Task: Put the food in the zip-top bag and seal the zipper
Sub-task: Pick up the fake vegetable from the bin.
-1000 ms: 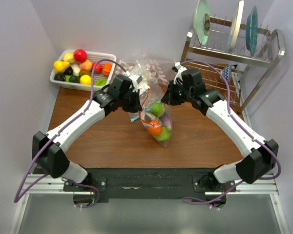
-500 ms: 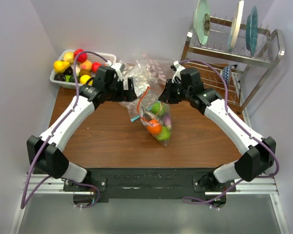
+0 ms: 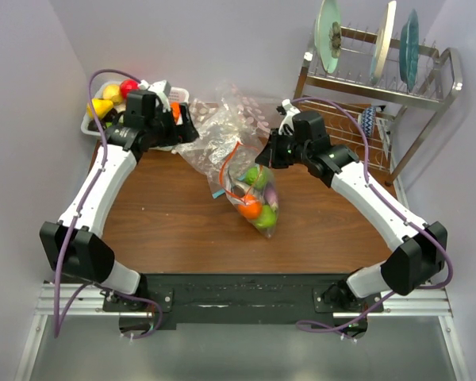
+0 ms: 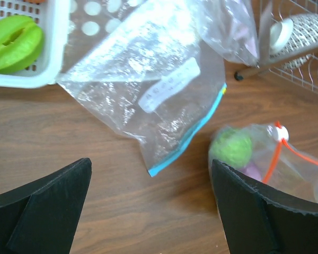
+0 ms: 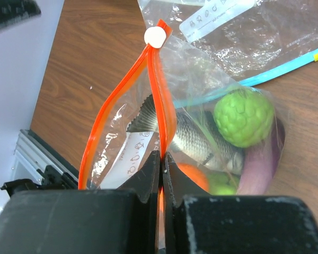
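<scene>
The left gripper (image 3: pixel 184 132), clamped at the mouth of the zip-top bag (image 3: pixel 252 198) a second ago, is now standing wide open and empty. It has swung back to the basket (image 4: pixel 55 42), and the bag is sitting well off to its right. A second clear bag (image 4: pixel 148 84) is lying just ahead of its fingers. The right gripper (image 5: pixel 161 159) is still pinching the orange zipper (image 5: pixel 160 90) tightly. The bag is sagging just ahead of it, mouth gaping, with food (image 5: pixel 244 116) resting inside on the table (image 3: pixel 174 222).
</scene>
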